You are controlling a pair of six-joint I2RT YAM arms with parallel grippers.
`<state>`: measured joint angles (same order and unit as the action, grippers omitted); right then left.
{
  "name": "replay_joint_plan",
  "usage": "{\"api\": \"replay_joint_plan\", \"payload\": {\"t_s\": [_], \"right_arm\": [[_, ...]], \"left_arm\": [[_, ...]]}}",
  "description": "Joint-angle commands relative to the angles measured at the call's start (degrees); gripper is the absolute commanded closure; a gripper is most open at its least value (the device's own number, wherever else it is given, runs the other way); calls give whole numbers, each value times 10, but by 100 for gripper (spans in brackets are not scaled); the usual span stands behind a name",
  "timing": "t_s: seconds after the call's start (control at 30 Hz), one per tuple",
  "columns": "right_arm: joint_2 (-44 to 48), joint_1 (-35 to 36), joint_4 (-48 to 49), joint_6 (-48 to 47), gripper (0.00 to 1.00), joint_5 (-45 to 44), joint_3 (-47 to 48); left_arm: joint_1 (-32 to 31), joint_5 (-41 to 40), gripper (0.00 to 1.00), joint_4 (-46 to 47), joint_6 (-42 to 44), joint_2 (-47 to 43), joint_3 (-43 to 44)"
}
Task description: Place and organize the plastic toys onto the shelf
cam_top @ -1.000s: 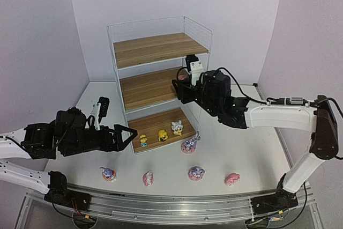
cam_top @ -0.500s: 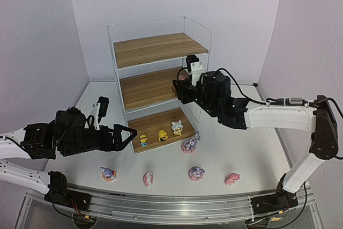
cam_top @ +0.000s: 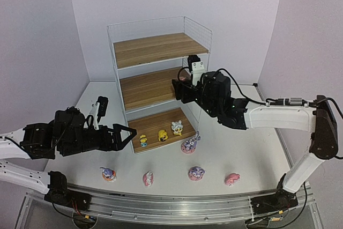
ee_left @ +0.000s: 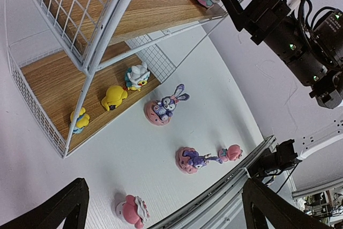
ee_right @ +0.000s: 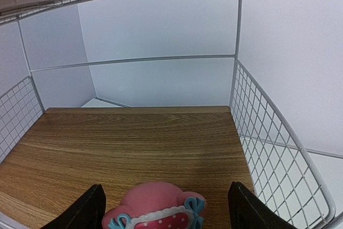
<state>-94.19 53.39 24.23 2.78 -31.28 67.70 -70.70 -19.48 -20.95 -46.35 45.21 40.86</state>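
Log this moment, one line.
right jaws open, flanking pink figure on middle board | left jaws open, empty | five toys on table

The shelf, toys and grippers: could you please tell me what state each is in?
Shelf: upright.
Pink figure: on the middle board.
Yellow/white figures: standing on the bottom board.
Five other toys: on the table.
Left gripper: open, empty.
Right gripper: open around the pink figure.

- White table (cam_top: 241, 148): wire-frame shelf (cam_top: 158, 48) is stood at its far middle.
- Purple bunny on pink base (cam_top: 190, 144) is set just before the shelf's bottom board.
- Four toys are lined along the near edge: left bunny (cam_top: 108, 174), pink-and-white figure (cam_top: 148, 178), middle bunny (cam_top: 196, 173), pink figure (cam_top: 232, 178).
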Motion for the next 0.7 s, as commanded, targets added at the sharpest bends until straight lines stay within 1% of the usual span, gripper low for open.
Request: {"api": "replay_joint_plan", "payload": {"t_s": [0.0,0.2,0.37,0.6,0.67], "right_arm": [[-10,-3,7,5,24,-13,-6],[-9,-2,7,3,22,6,-5],[-6,-2,7,4,17,29,-2],[8,-2,7,11,12,32,-2],[17,-1,5,13,9,39,-4]], "left_arm": [[1,-12,0,7,6,-12,6],[0,-12,0,5,6,-11,6],[1,-11,0,5,8,-12,6],[1,-7,0,6,7,-14,4],[1,-6,0,7,8,-15,4]]}}
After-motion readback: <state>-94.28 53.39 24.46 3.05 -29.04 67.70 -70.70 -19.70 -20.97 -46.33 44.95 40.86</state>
